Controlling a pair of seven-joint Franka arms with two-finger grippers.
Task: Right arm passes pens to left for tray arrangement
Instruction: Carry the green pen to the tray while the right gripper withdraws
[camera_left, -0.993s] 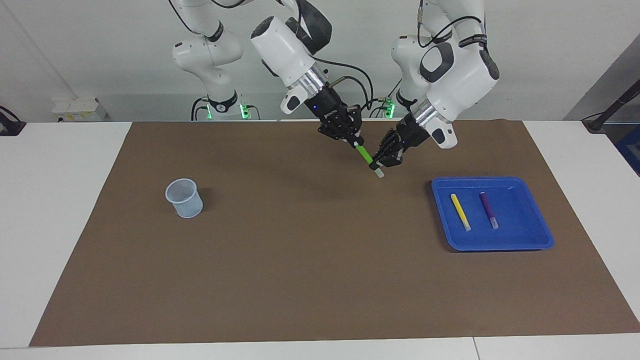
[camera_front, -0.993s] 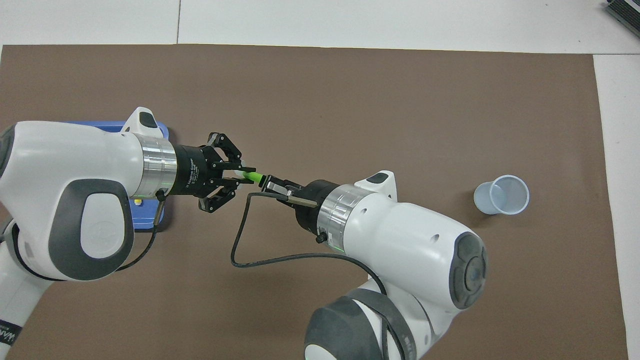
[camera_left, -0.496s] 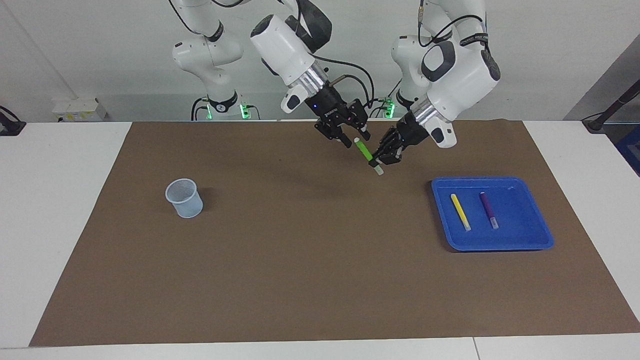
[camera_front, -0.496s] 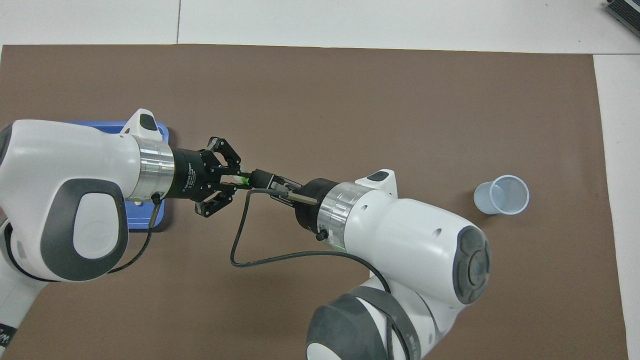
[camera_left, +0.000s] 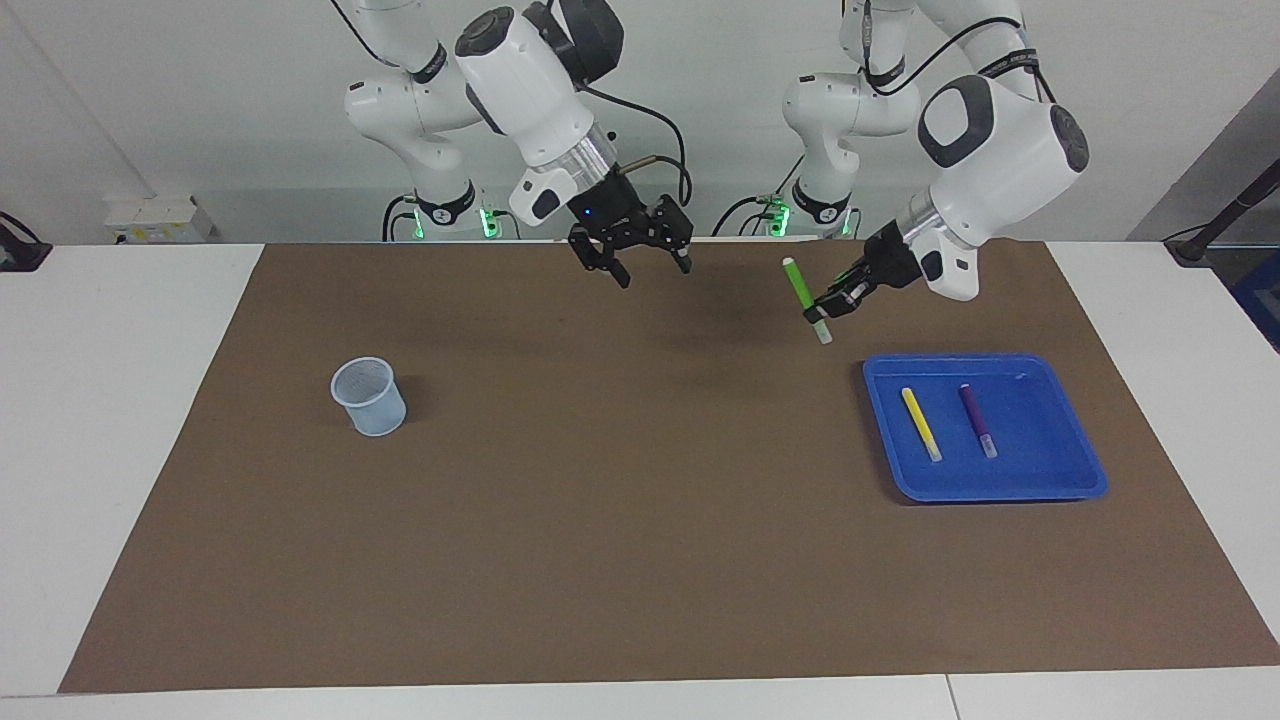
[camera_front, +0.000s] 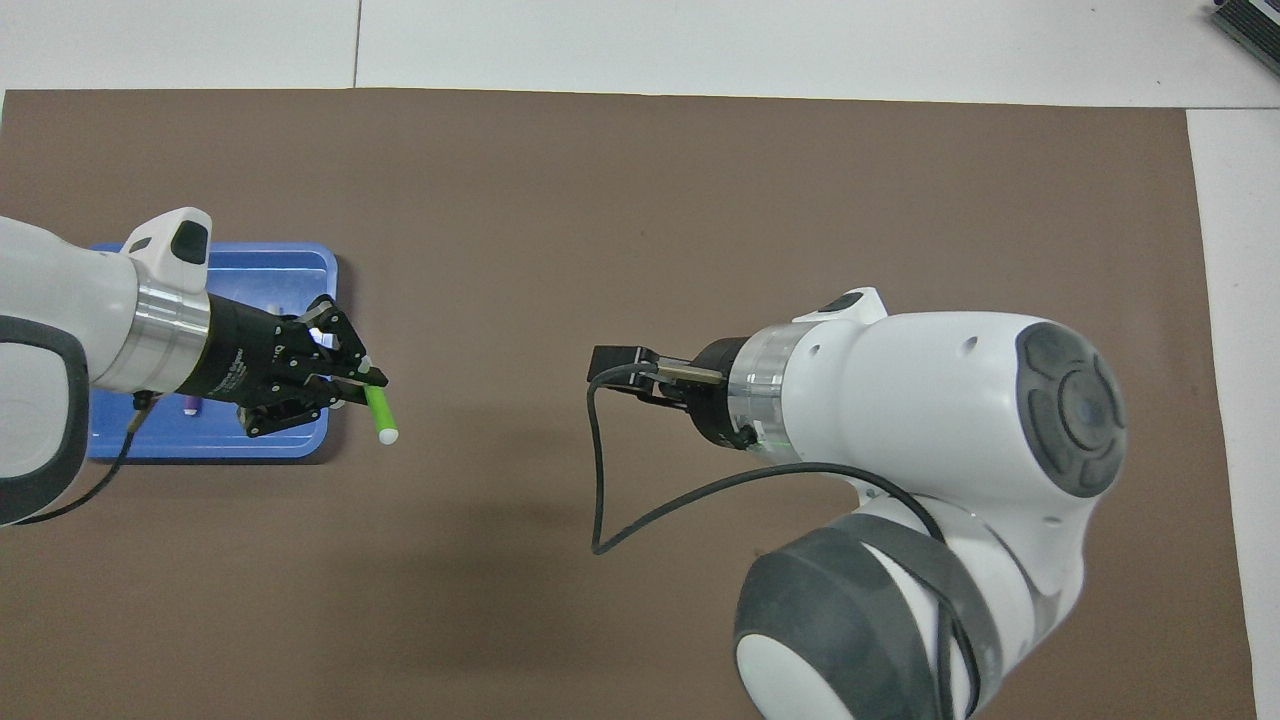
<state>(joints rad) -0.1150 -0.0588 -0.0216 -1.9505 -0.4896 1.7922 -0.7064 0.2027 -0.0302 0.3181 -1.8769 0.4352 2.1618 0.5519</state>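
Note:
The green pen (camera_left: 803, 296) hangs tilted in the air, whitish end down, with my left gripper (camera_left: 826, 306) shut on its lower part. In the overhead view the left gripper (camera_front: 352, 376) and the green pen (camera_front: 379, 413) are over the brown mat, right at the edge of the blue tray (camera_front: 262, 251). A yellow pen (camera_left: 921, 424) and a purple pen (camera_left: 977, 420) lie side by side in the tray (camera_left: 1045, 445). My right gripper (camera_left: 652, 272) is open and holds nothing, raised over the middle of the mat.
A small pale blue plastic cup (camera_left: 369, 397) stands on the brown mat (camera_left: 620, 520) toward the right arm's end; the right arm hides it in the overhead view. White table (camera_left: 120, 420) borders the mat.
The right gripper opened, let go of the green pen and drew back toward its base. The left gripper kept the pen and carried it toward the tray.

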